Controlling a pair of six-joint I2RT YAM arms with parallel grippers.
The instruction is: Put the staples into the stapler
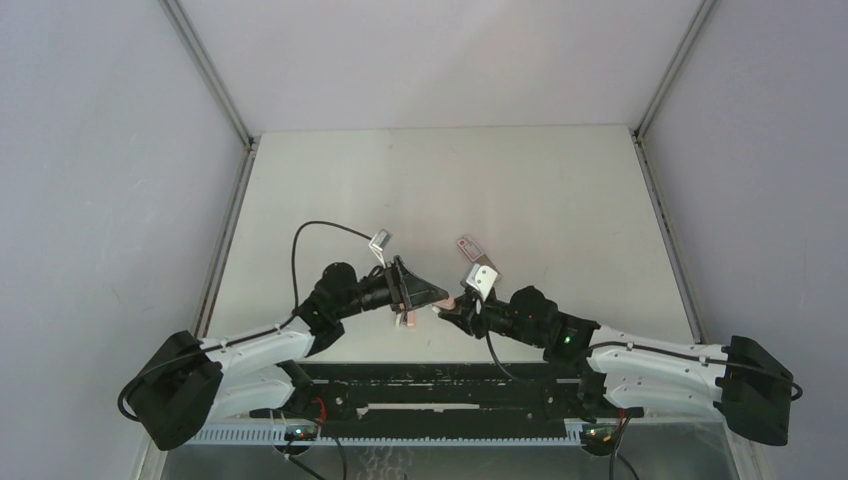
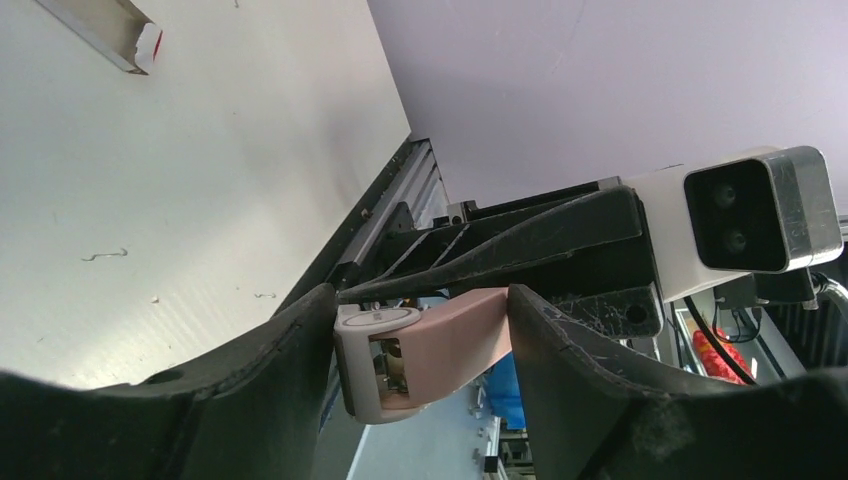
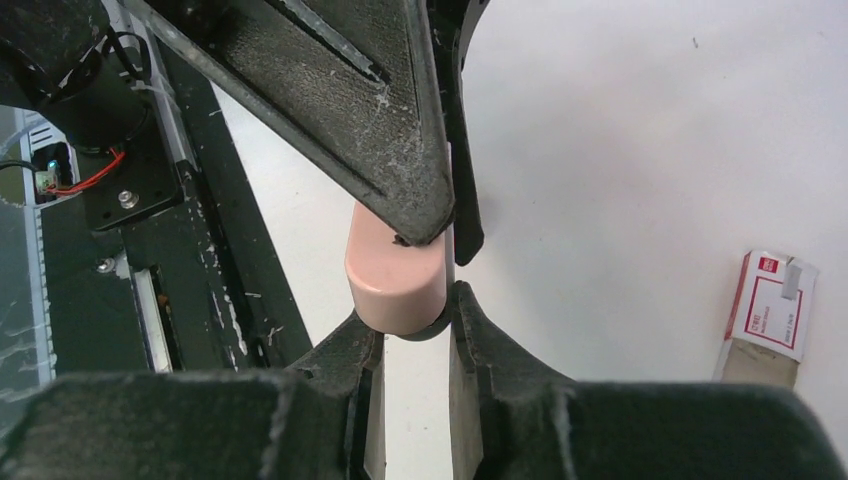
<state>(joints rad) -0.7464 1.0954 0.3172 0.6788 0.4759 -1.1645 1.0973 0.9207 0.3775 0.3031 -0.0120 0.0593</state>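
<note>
The staples box (image 1: 478, 262) lies mid-surface, pointing at the far edge, just past the right gripper (image 1: 452, 308), which holds the pink stapler. The left gripper (image 1: 415, 295) is closing on the pink stapler (image 2: 430, 350) in the air.

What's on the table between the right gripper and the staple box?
Nothing: in the right wrist view only bare table separates the right gripper, at the pink stapler, from the staple box.
</note>
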